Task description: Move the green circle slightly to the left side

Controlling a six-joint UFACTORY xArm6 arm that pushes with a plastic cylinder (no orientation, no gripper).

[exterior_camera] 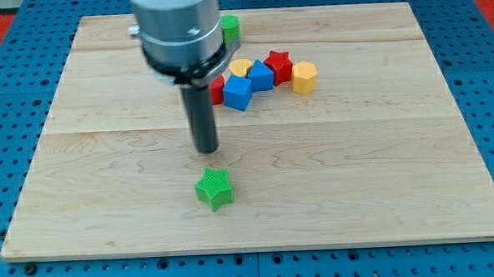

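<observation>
The green circle point(229, 25) sits near the view's top, just right of the arm's grey body, partly hidden by it. My tip point(206, 149) rests on the wooden board point(357, 175) near the middle, well below the green circle and above a green star point(214, 188). A cluster lies right of the rod: a red block point(217, 90) partly hidden behind it, a blue cube point(237, 93), a second blue block point(261, 75), a yellow block point(241, 68), a red star point(279, 65) and a yellow hexagon point(304, 77).
The board lies on a blue pegboard table point(11, 99). The arm's grey body point(178, 33) hides part of the board's top left of centre.
</observation>
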